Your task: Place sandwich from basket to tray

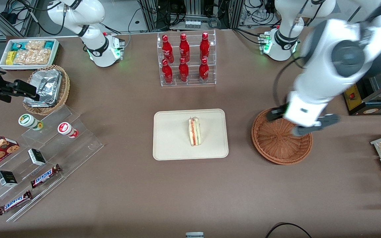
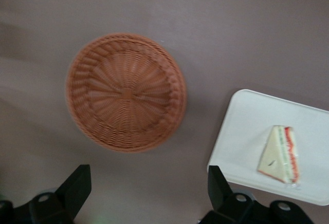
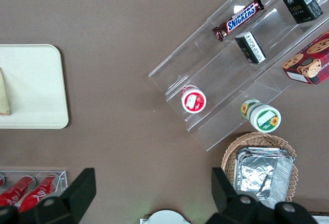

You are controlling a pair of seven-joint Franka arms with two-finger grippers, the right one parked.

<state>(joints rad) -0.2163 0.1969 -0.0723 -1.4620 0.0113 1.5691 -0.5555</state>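
Sandwich point(image 1: 194, 132) stands on the cream tray point(image 1: 170, 145) at the middle of the brown surface point(image 1: 190, 191) in the front view, its red and green filling edge showing along one side; the reddish-brown basket point(image 1: 278, 145) sits beside the tray toward the working arm's end, apart from it, with nothing inside; the pincer point(image 1: 302, 123) hangs above the basket's rim on the part farther from the camera, its dark fingers spread wide and holding nothing; a clear rack of red bottles point(image 1: 186, 59) stands farther from the camera than the tray; toward the parked arm's end lie a tan basket lined with foil point(image 1: 46, 87), a white box of snack packets point(image 1: 29, 53) and a clear stepped stand point(image 1: 41, 165) carrying candy bars and small boxes. Seen from the left wrist, the basket point(image 2: 126, 93) shows its empty woven floor, the tray point(image 2: 241, 136) lies near it but apart, and the sandwich point(image 2: 281, 154) stands on its edge on the tray; the two black fingers point(image 2: 77, 188) stand far apart with only bare surface between them. From the right wrist, a corner of the tray point(image 3: 36, 85) shows beside the stepped stand point(image 3: 231, 75) and the foil-lined basket point(image 3: 259, 170).
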